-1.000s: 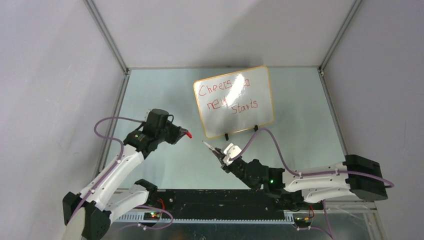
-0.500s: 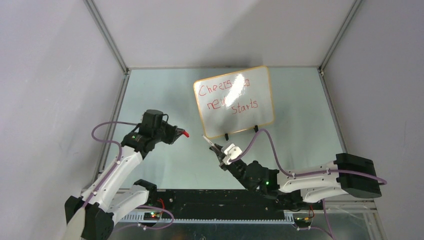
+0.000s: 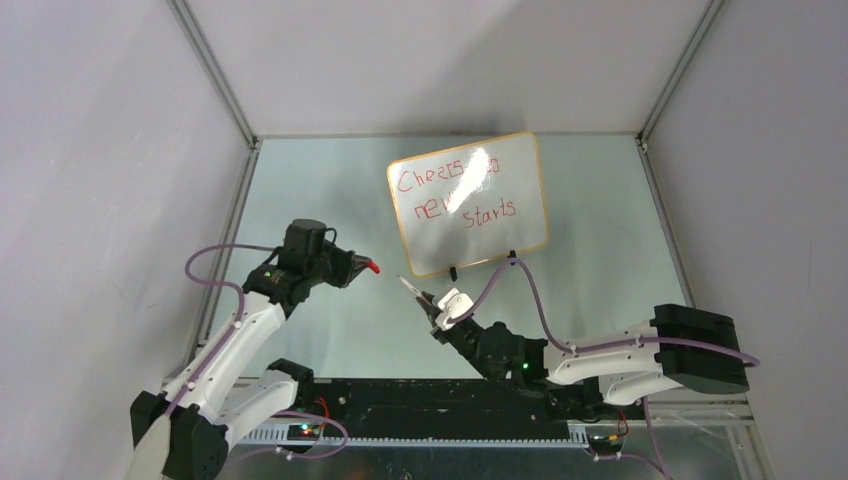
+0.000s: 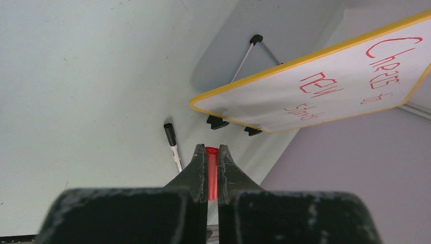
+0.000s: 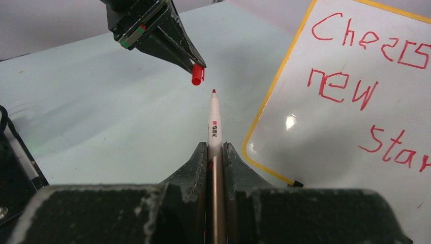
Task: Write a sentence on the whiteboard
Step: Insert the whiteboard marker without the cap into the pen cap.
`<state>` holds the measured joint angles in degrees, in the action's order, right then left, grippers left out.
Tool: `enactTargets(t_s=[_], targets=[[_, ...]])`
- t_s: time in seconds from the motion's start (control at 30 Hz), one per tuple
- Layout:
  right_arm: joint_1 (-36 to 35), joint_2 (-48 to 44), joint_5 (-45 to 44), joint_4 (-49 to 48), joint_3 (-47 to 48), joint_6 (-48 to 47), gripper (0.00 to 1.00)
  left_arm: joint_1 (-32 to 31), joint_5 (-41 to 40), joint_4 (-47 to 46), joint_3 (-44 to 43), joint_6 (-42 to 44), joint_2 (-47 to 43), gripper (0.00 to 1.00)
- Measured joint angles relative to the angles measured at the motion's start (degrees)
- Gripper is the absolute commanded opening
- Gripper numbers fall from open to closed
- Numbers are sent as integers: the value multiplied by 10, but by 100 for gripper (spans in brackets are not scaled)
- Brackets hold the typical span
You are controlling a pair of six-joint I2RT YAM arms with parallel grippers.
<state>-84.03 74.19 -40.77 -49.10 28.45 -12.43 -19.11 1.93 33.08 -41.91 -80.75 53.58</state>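
Observation:
The whiteboard point(image 3: 470, 215) stands tilted on two black clip feet at the back of the table, with the red sentence point(image 3: 455, 195) "Cheers to new starts" in two rows; glare hides some letters. It also shows in the left wrist view point(image 4: 325, 86) and the right wrist view point(image 5: 350, 127). My left gripper point(image 3: 362, 266) is shut on a red cap point(image 4: 212, 170). My right gripper point(image 3: 432, 303) is shut on a white marker point(image 5: 214, 122), whose red tip points at the cap point(image 5: 196, 74) a short gap away.
A pale green table point(image 3: 330, 190) lies between grey walls and a metal frame point(image 3: 215, 75). The right arm's purple cable point(image 3: 530, 290) loops just in front of the board's clip feet point(image 3: 452, 272).
My right arm has slid left and carried the marker tip a little closer to the cap. My left gripper drew back slightly with the cap, then held still.

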Motion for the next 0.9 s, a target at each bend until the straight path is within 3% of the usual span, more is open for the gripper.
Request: enactTargets(t_s=[0.9], targets=[[31,61,72,61,70,62,0,0,14,-8,7,-3,-18,0]])
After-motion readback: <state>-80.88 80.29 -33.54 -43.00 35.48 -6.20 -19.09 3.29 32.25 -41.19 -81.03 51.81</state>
